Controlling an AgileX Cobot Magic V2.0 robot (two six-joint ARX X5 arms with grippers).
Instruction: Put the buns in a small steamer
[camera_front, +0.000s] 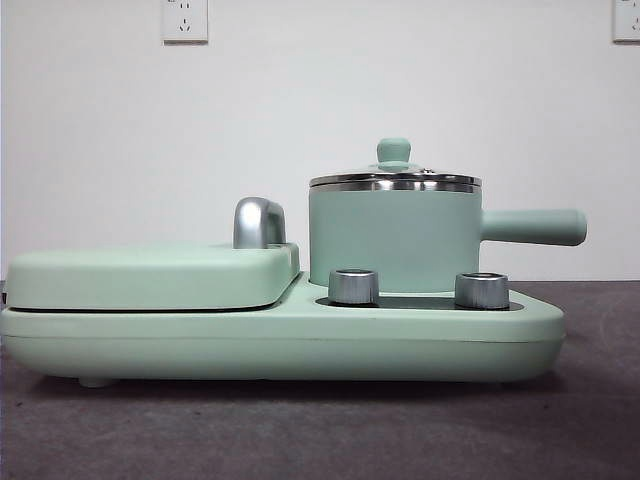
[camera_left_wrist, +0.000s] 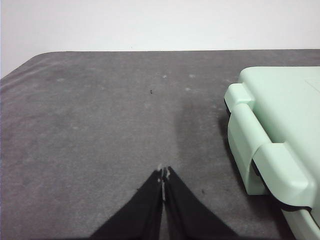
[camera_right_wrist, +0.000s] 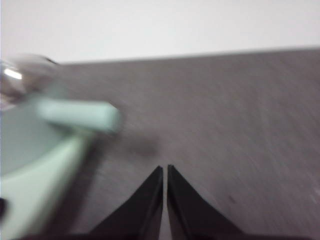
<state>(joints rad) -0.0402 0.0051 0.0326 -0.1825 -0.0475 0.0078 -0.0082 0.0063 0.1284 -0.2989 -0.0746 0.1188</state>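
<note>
Small steamer (camera_front: 395, 240) upright on the green base (camera_front: 280, 335), lid on.
Its long handle (camera_front: 535, 227) lies level, pointing away from the flat griddle lid (camera_front: 150, 275). Left tool (camera_left_wrist: 163, 176) and right tool (camera_right_wrist: 164, 170) are both closed, empty, over the grey surface (camera_left_wrist: 100, 130).

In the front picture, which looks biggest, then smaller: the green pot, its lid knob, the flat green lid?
1. Flat green lid, widest.
2. Green pot.
3. Lid knob, smallest.
The flat lid and the pot look about equally near, so this order seems safe.

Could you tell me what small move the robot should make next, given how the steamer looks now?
Probably move the right gripper toward the green-knobbed lid to lift it: the lid sits on the small steamer, both grippers are shut and empty, and no buns are in view.
</note>
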